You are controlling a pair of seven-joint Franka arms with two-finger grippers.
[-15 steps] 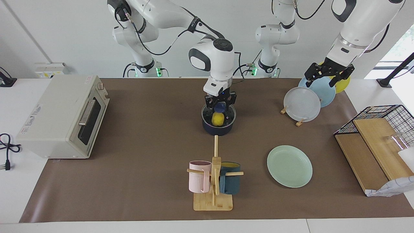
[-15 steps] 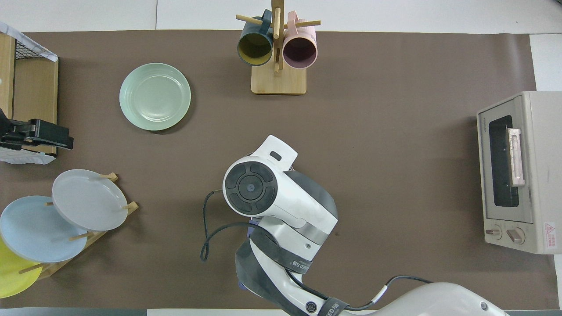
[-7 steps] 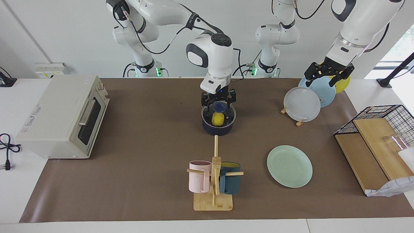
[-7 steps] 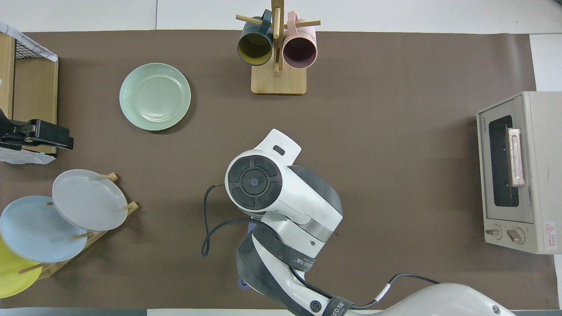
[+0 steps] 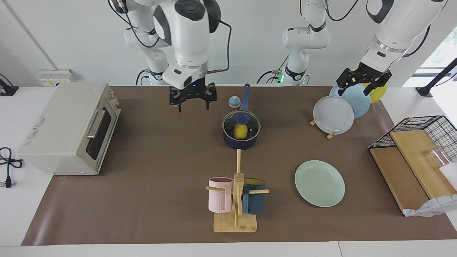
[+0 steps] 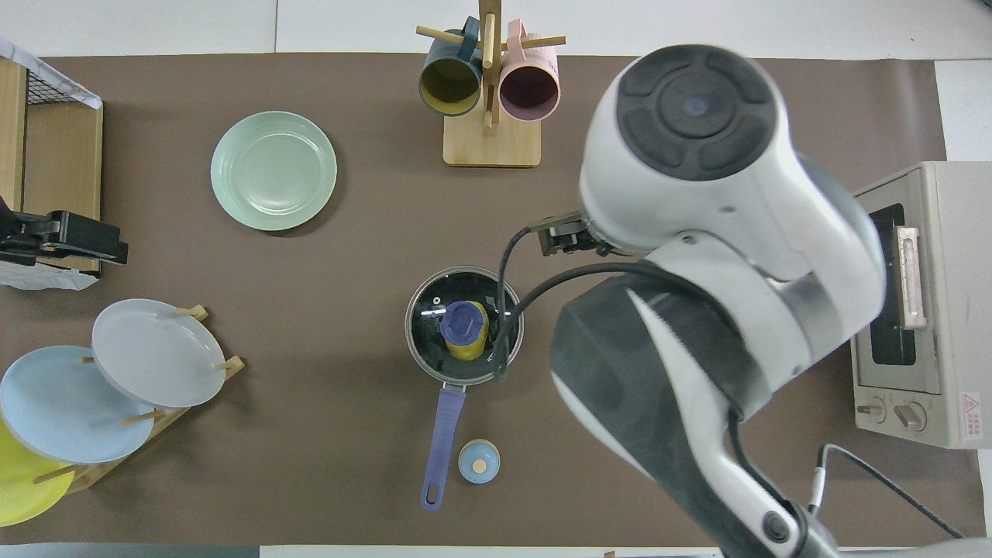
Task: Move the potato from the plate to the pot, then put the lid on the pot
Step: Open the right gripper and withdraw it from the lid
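Jaws of right gripper (image 5: 192, 101) spread and empty, raised over bare desk (image 5: 150, 150) beside the pot (image 5: 241, 140). Left gripper (image 5: 363, 82) likewise spread, waiting above the plate rack (image 5: 332, 116). Glass lid (image 5: 241, 124) seated on pot, potato (image 5: 240, 131) visible inside; mint plate (image 5: 319, 183) bare. Apparently finished: best to retreat high, clear of the handle (image 5: 245, 96).

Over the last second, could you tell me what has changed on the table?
The right gripper let go of the lid, rose off the pot and swung toward the toaster oven, open and empty. The lid stays on the pot over the potato; the left gripper still waits above the plate rack.
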